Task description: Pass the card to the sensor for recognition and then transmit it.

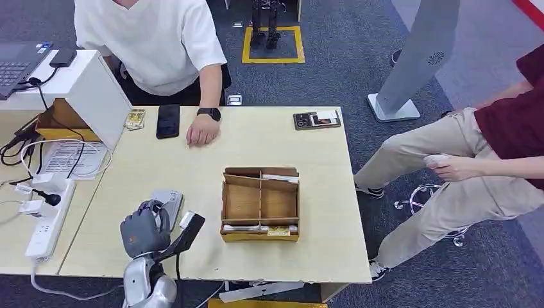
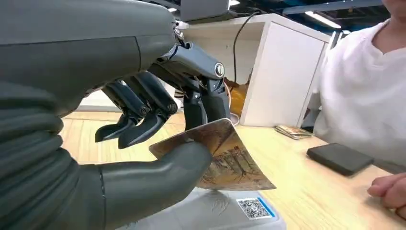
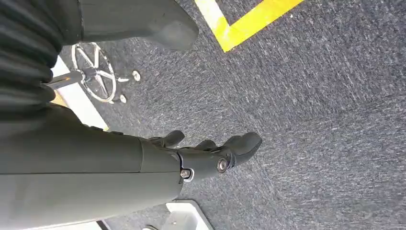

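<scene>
one card [image 2: 225,155] is pinched in the left robot hand [image 2: 158,139] above the sensor [image 2: 230,211]; right robot hand [image 3: 201,153] hangs empty, fingers apart.

Pale wooden table [image 1: 269,141], divided wooden box [image 1: 260,204], black phone [image 1: 168,120], possibly card case [image 1: 316,119]

Head view: high, looking forward and down on the table [image 1: 269,138], the left hand [image 1: 144,228] at 7 o'clock. Left wrist view: close behind that hand [image 2: 143,134], facing across the table [image 2: 311,191] it shares with the head view. Right wrist view: close behind the right hand [image 3: 201,155], facing carpeted floor [image 3: 325,105].
</scene>
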`<state>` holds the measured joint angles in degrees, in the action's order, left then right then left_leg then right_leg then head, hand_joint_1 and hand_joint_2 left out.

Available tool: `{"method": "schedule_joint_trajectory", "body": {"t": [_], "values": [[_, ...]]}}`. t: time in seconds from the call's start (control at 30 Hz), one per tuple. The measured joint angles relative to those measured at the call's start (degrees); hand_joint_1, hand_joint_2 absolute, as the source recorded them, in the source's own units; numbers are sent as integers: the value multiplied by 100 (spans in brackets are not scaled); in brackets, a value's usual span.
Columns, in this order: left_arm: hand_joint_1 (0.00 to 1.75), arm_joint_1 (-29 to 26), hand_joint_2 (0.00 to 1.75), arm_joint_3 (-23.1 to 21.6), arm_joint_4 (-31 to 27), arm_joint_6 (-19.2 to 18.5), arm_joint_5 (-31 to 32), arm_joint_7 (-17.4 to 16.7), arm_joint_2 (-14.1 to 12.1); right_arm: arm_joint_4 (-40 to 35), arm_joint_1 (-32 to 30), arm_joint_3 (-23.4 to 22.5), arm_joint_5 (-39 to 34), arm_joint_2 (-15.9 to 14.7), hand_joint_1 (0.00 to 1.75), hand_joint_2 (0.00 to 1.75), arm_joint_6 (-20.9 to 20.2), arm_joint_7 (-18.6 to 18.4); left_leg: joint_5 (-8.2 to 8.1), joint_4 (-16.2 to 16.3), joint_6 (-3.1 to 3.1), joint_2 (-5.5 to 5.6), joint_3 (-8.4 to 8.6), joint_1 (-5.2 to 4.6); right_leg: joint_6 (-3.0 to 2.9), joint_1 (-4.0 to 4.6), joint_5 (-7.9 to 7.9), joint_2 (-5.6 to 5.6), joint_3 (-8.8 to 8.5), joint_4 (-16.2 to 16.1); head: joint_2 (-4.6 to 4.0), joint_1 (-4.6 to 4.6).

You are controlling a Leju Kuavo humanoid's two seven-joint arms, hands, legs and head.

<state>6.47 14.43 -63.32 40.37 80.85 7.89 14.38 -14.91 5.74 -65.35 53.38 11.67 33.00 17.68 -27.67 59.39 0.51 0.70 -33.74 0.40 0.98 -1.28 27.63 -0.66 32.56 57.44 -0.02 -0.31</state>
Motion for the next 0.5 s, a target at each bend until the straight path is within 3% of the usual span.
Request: {"method": "schedule_joint_trajectory", "body": {"t": [0.5], "values": [[175, -17, 175, -293, 276, 0, -52, -129, -98, 0, -2, -4, -39, -2, 0, 175, -37, 0, 0, 0, 0, 0, 2, 0, 0, 0, 0, 0, -1, 0, 0, 0]]}}
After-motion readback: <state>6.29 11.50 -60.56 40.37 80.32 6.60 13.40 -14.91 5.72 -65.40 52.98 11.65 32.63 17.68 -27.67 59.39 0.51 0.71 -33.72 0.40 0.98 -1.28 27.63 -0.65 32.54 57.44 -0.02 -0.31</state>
